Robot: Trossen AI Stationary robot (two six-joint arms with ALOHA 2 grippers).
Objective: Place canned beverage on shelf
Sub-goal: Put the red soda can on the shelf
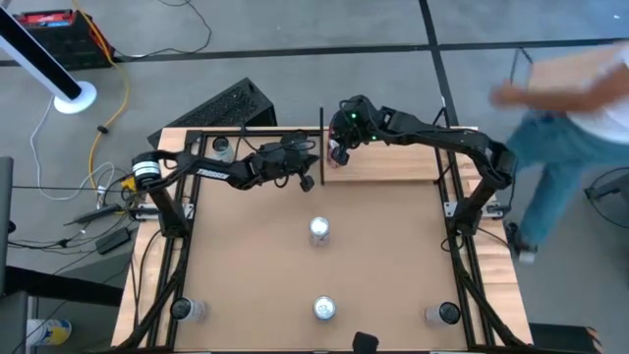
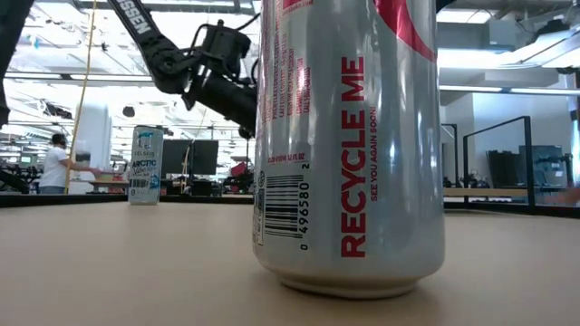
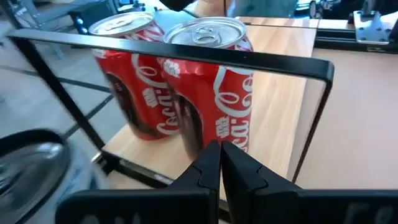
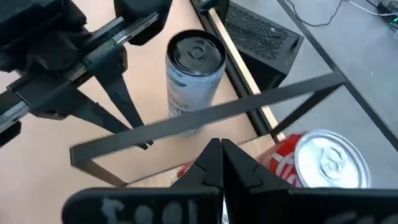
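High view: left tool (image 1: pixel 307 181) and right tool (image 1: pixel 338 149), both pinched together and empty, poised either side of black upright bar (image 1: pixel 321 147) at shelf (image 1: pixel 393 165), far edge of desk (image 1: pixel 246 265). Two silver cans mid-desk, one (image 1: pixel 319 230) nearer shelf, one (image 1: pixel 324 309) near front edge. Blurred person (image 1: pixel 575 118) beyond right side.

Low view: large silver can (image 2: pixel 349 145) close up; blue-white can (image 2: pixel 146 164) behind.

Left wrist view: two red cola cans (image 3: pixel 180 81) upright on shelf, touching, behind bar.

Right wrist view: red can top (image 4: pixel 326 160) on shelf; blue-white can past bar.
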